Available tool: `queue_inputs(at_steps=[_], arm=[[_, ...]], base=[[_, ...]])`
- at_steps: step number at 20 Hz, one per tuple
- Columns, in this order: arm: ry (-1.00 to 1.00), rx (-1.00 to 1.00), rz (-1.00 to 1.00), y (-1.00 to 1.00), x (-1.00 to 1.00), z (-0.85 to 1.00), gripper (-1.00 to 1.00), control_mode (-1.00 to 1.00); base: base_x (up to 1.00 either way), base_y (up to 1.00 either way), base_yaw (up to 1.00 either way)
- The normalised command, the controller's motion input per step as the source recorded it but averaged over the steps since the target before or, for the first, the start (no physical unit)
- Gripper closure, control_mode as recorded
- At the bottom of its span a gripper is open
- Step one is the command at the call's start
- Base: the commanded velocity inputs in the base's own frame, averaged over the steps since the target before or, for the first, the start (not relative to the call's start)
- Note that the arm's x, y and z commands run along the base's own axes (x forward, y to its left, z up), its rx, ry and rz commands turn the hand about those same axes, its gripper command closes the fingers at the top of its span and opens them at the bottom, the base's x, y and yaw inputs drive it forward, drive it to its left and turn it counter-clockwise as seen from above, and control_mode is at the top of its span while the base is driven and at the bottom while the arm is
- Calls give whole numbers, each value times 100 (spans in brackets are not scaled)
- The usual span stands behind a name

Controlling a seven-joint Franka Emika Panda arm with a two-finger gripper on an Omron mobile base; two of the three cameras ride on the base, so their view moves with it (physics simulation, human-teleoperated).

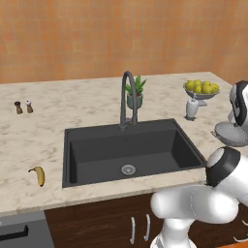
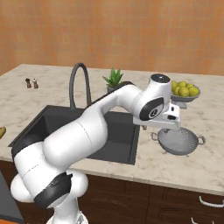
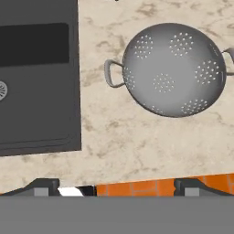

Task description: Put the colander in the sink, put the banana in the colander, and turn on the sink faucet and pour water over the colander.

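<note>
The arm [image 2: 87,131] is stretched out to the right, wrist bent down, and the gripper's [image 3: 116,188] fingertips [image 3: 43,187] are spread wide.

colander [image 3: 171,68]: silver-grey metal, perforated, satin sheen, beyond the jaws. sink [image 3: 39,114]: matte black, smooth, beyond the jaws to one side. counter [image 3: 119,141]: polished beige marble-look stone. sink faucet [image 1: 127,99]: dark grey metal. Cabinet fronts [image 2: 131,197]: dark glossy wood.
</note>
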Motion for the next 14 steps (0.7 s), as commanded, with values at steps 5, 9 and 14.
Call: queue_inputs(at_steps=[5, 9, 14], arm=[[0, -12, 0, -63, 20, -32, -100, -100], [0, -14, 0, -51, 16, -30, -100, -100], [1, -16, 0, -10, 10, -36, -100, -100]], base=[[0, 0, 0], [0, 0, 0], [0, 0, 0]])
